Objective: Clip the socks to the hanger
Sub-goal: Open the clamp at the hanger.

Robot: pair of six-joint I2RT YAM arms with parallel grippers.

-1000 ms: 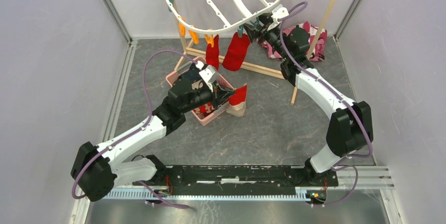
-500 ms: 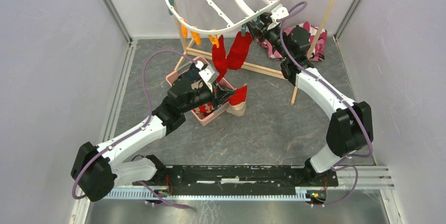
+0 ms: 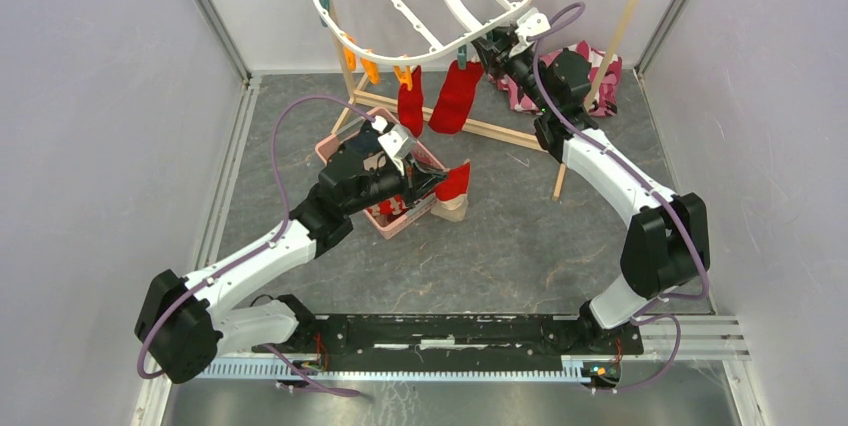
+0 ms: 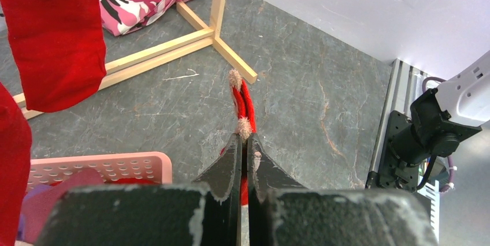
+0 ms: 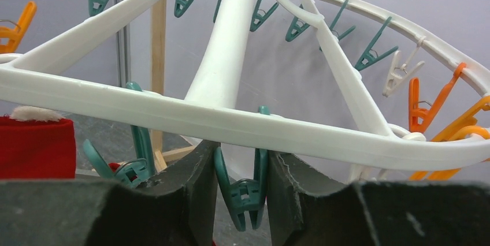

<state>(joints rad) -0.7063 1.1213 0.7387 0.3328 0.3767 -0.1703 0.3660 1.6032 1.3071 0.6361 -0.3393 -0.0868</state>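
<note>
The white oval hanger (image 3: 372,38) hangs at the back with orange and teal pegs. Two red socks (image 3: 409,103) (image 3: 456,96) hang clipped from its near rim. My left gripper (image 3: 440,178) is shut on a red sock with beige trim (image 3: 455,183), held beside the pink basket; in the left wrist view the sock (image 4: 244,101) sticks out past the closed fingertips (image 4: 245,139). My right gripper (image 3: 492,46) is up at the hanger's rim (image 5: 231,119), its fingers pressed on both sides of a teal peg (image 5: 245,194). A clipped red sock (image 5: 34,145) hangs to its left.
A pink basket (image 3: 335,146) with more socks sits under my left arm. The light wooden rack (image 3: 500,131) stands behind, its base bars on the floor. A pink, black and white patterned cloth (image 3: 600,66) lies at the back right. Grey walls enclose both sides.
The two hanging red socks swung together half a second ago and now hang apart again; the hanger rocked slightly. Both arms have barely moved.
</note>
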